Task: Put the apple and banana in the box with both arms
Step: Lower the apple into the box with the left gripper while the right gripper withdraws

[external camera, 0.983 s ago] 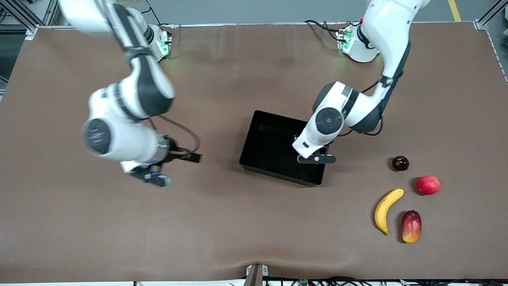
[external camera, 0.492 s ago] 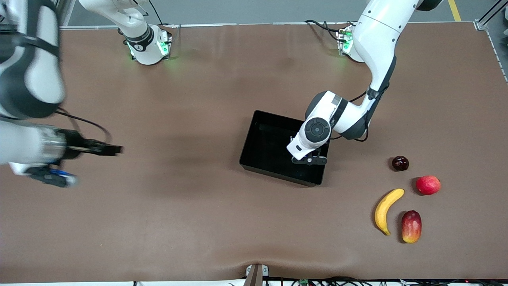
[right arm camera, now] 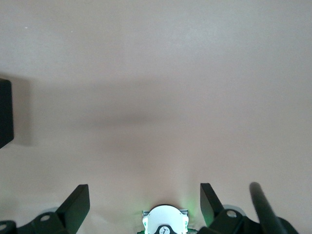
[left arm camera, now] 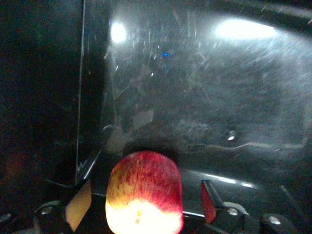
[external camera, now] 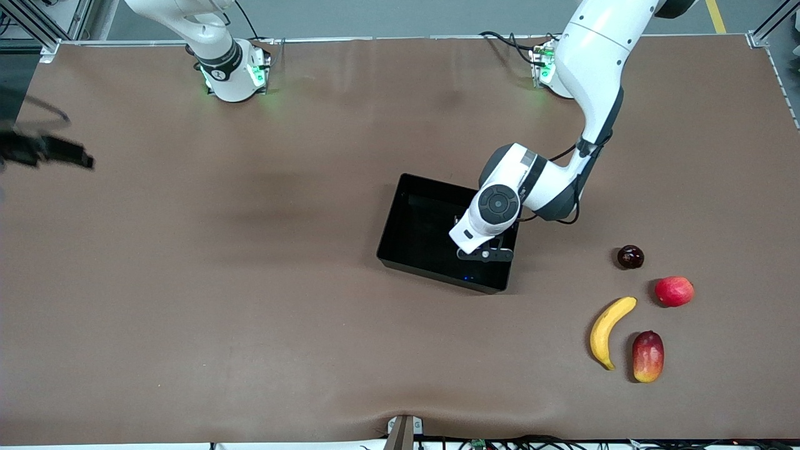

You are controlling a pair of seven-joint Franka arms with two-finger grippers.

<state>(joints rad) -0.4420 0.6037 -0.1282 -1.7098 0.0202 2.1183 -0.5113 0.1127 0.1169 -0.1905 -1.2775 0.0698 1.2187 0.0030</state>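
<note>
**While the banana (external camera: 609,331) lies on the table (external camera: 250,344), the apple (left arm camera: 144,192) is over the box (external camera: 425,231)**

At the table's nine o'clock edge the right gripper (right arm camera: 144,189) hovers, jaws released and empty. Near the centre sits the box. Over its four o'clock corner is the left gripper (external camera: 484,253), jaws released, with the apple between them and touching neither. The banana lies at the table's four o'clock, well apart from the box.

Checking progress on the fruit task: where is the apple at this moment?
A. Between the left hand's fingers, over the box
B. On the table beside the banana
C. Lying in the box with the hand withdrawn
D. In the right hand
A: the left wrist view shows the apple between the left hand's fingers above the box floor.
</note>
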